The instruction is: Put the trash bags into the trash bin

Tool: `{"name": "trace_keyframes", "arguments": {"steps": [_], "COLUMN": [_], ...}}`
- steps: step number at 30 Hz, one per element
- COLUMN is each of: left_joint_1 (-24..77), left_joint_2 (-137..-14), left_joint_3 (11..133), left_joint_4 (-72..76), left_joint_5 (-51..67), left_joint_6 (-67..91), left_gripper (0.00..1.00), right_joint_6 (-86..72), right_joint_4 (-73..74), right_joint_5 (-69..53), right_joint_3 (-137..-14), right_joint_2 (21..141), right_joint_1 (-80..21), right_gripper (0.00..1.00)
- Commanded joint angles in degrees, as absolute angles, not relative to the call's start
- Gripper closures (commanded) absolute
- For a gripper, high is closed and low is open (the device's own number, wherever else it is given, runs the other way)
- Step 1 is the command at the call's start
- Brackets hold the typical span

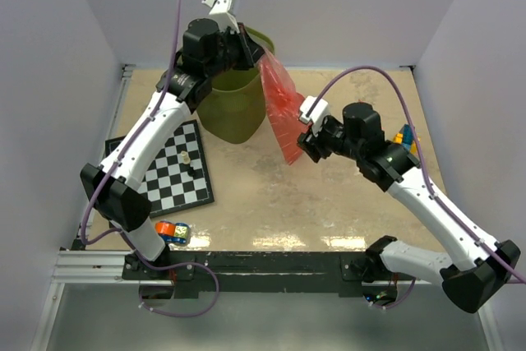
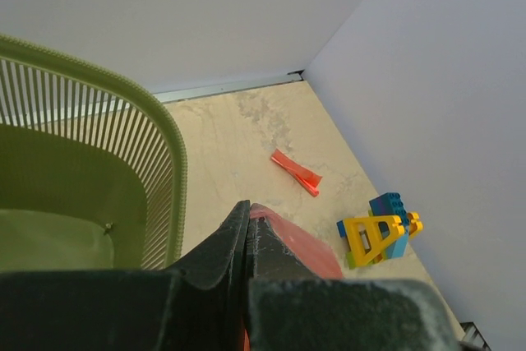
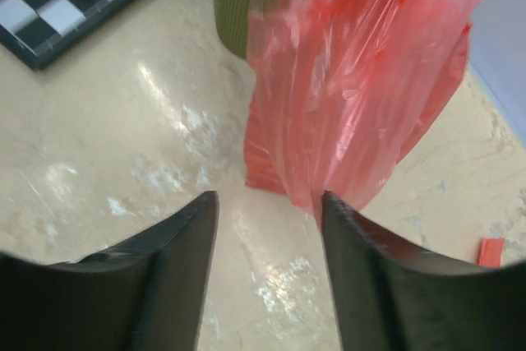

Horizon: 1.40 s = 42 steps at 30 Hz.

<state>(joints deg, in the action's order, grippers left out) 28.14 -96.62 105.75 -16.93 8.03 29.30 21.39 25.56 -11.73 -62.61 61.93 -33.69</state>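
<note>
The left gripper (image 1: pixel 253 48), clenched on the top corner of the red trash bag (image 1: pixel 283 113), hides the pinch itself. The bag hangs beside the trash bin (image 1: pixel 234 113) near the far edge of the table (image 1: pixel 329 211). The right gripper (image 3: pixel 267 199) gapes released at the bag's lower edge. A small red strip (image 2: pixel 296 170) lies near the far right corner, cut off in the right wrist view.

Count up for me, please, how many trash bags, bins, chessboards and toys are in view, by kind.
Trash bags: 2 (hanging sheet, small strip)
Trash bin: 1
Chessboard: 1
Toys: 2 (block cluster, near-left toy)
Total: 6
</note>
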Motion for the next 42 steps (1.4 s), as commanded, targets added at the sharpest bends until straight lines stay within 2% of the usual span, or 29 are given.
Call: {"name": "trace_keyframes", "arguments": {"steps": [1, 9, 15, 18, 22, 24, 27, 30, 32, 37, 38, 40, 42], "left_joint_1": [27.77, 27.95, 28.04, 28.12, 28.12, 28.12, 28.21, 28.21, 28.13, 28.13, 28.12, 28.21, 28.21], "left_joint_2": [-94.92, -94.04, -93.43, -93.25, -92.73, -92.46, -92.02, -91.93, -91.93, -91.93, -92.02, -92.2, -92.2], "left_joint_3": [103.8, 101.6, 101.6, 101.95, 101.95, 101.78, 101.6, 101.6, 101.69, 101.51, 101.69, 101.69, 101.87], "left_joint_4": [-12.13, -11.16, -10.99, -10.9, -10.99, -10.99, -10.9, -10.9, -10.64, -9.85, -9.76, -9.41, -9.58], "left_joint_5": [13.7, 18.72, 18.98, 19.25, 19.6, 20.21, 20.74, 21.44, 22.84, 25.84, 26.01, 26.8, 26.81], "left_joint_6": [28.74, 29.62, 29.71, 29.79, 29.53, 29.44, 29.18, 29.27, 29.53, 30.76, 31.11, 31.2, 30.85], "left_gripper": [1.0, 1.0, 1.0, 1.0, 1.0, 1.0, 1.0, 1.0, 1.0, 1.0, 1.0, 1.0, 1.0], "right_joint_6": [16.54, 10.46, 4.32, 0.89, 0.35, 0.44, -1.32, -0.44, -0.44, 2.9, 2.99, 2.29, 2.2], "right_joint_4": [20.15, 7.75, 1.95, 0.35, -1.32, -1.84, -2.63, -3.16, -4.13, -7.2, -7.38, -7.38, -7.12], "right_joint_5": [-15.91, -12.57, -13.98, -7.76, 2.1, 3.86, 4.4, 4.83, 6.58, 1.25, 0.8, 1.31, 3.5], "right_joint_3": [-68.99, -72.86, -74.45, -74.71, -76.02, -75.94, -74.62, -72.43, -70.93, -68.47, -68.47, -68.47, -68.99], "right_joint_2": [58.01, 65.21, 71.27, 73.38, 75.76, 76.37, 76.46, 76.29, 76.11, 76.64, 76.73, 76.82, 76.82], "right_joint_1": [-33.4, -33.49, -33.57, -33.57, -33.57, -33.49, -33.49, -33.49, -33.49, -33.13, -33.13, -33.13, -32.44], "right_gripper": [0.35, 0.32, 0.24, 0.25, 0.31, 0.35, 0.49, 0.54, 0.54, 0.38, 0.4, 0.57, 0.68]}}
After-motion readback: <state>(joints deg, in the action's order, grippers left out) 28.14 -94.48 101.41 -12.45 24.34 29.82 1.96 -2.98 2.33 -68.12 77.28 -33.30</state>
